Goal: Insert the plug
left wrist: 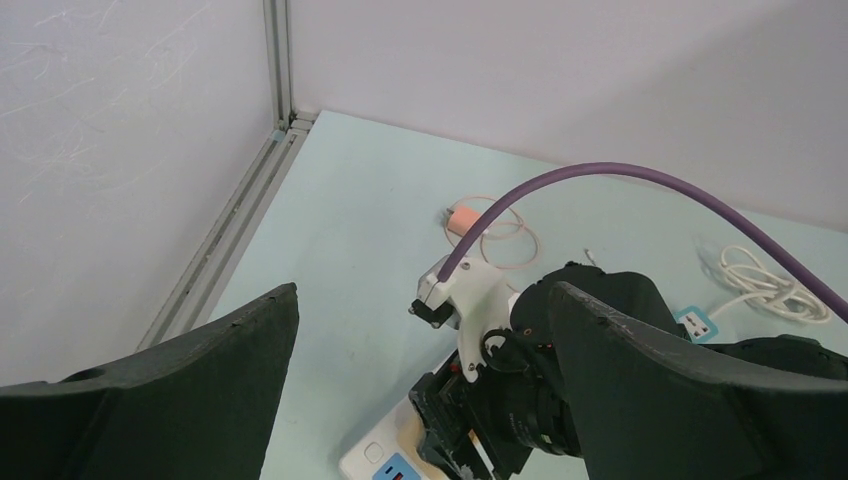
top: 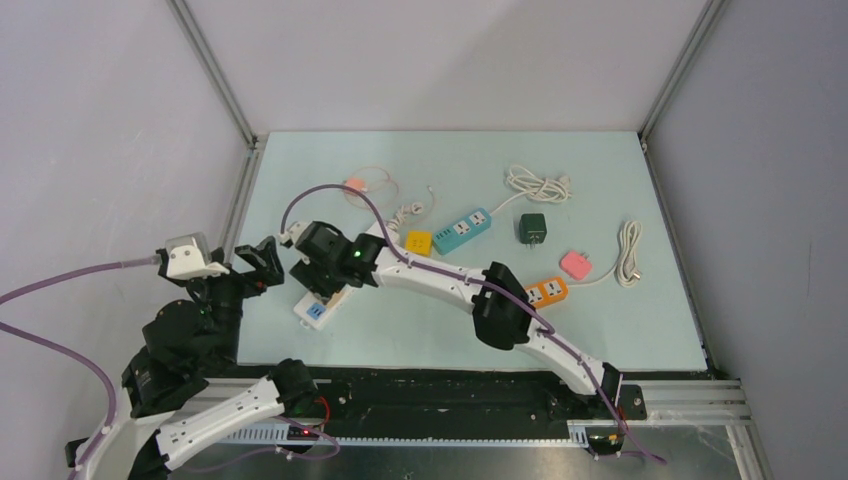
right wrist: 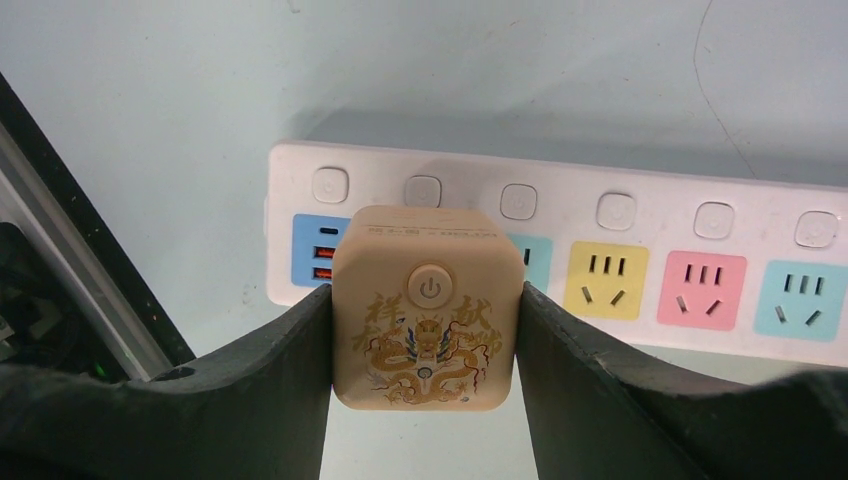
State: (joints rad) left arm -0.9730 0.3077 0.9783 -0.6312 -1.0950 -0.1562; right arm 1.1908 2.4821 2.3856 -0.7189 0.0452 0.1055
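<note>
The pick-up looks done to me. The right fingers [right wrist: 280,390] are clenched on the plug [right wrist: 425,310], a tan cube with a gold dragon print and a power button facing the wrist camera, one finger pressed against each side.

In the overhead view that arm reaches across to about 8 o'clock on the bench [top: 400,335], where the white power strip [right wrist: 650,215] lies. In the right wrist view the plug sits in front of the strip's teal socket [right wrist: 535,262], with the blue USB panel [right wrist: 318,255] at its 9 o'clock and the yellow socket [right wrist: 608,280] at its 3 o'clock. The line-up looks about right to me. I cannot tell whether the prongs have entered the socket or hang just above it, because the cube hides that.

The left fingers [left wrist: 200,400] are released, spread wide and grasping nothing, at about 10 o'clock from the strip.

What I judge is left: press the plug fully home, let go, and back off.
</note>
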